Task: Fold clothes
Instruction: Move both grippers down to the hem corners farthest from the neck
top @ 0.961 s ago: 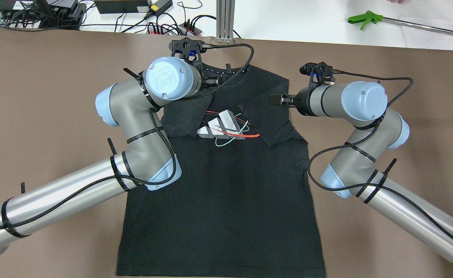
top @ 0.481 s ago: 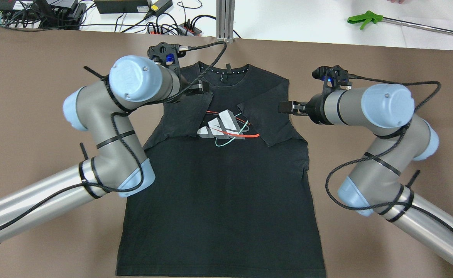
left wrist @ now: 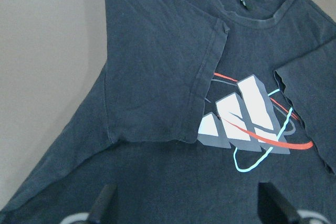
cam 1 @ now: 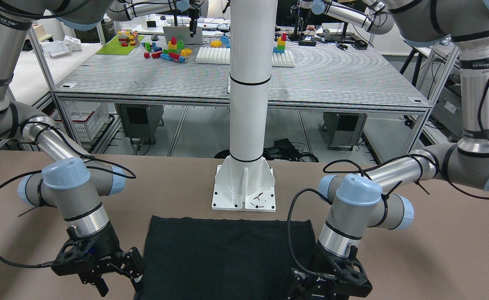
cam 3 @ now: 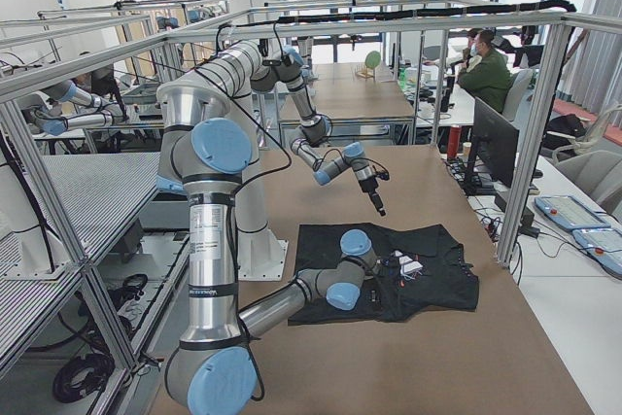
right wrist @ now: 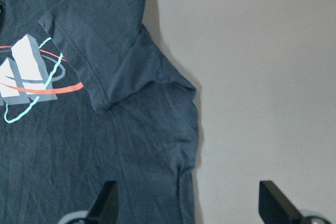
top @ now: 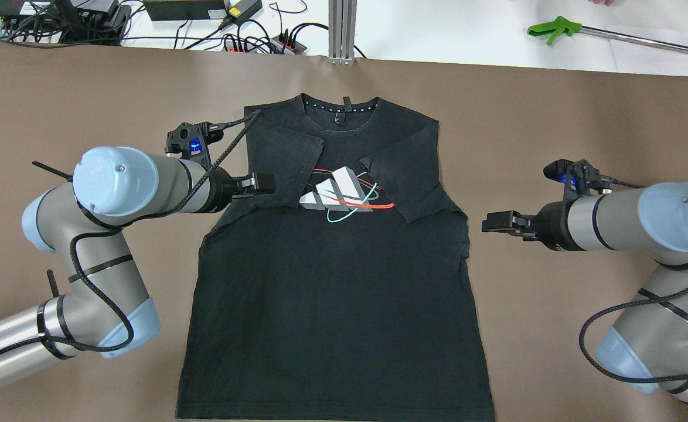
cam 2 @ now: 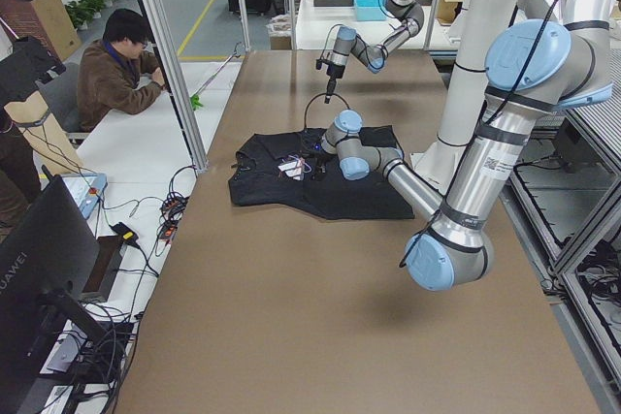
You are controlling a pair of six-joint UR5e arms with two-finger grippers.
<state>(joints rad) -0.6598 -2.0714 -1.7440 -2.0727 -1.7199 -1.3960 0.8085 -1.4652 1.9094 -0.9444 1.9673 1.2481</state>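
The clothes are one black T-shirt [top: 338, 293] with a white, red and teal chest print, lying flat on the brown table. Both sleeves are folded inward over the chest. My left gripper [top: 262, 183] hovers at the shirt's left side by the folded sleeve. It is open, and in its wrist view the fingers [left wrist: 102, 203] stand wide apart over the fabric [left wrist: 157, 77]. My right gripper [top: 493, 224] is open over bare table just off the shirt's right edge. Its wrist view shows the side seam and folded sleeve [right wrist: 105, 156]. Nothing is held.
The white pillar base [cam 1: 244, 189] stands just behind the shirt's hem. A green-handled tool [top: 555, 28], cables and power strips [top: 250, 41] and an aluminium post [top: 342, 29] lie beyond the table's far edge. A person [cam 2: 116, 75] sits at a side desk.
Both arms have drawn back from the shirt's shoulders, outward and toward the robot. The right gripper has left the shirt. The sleeves stay folded in.
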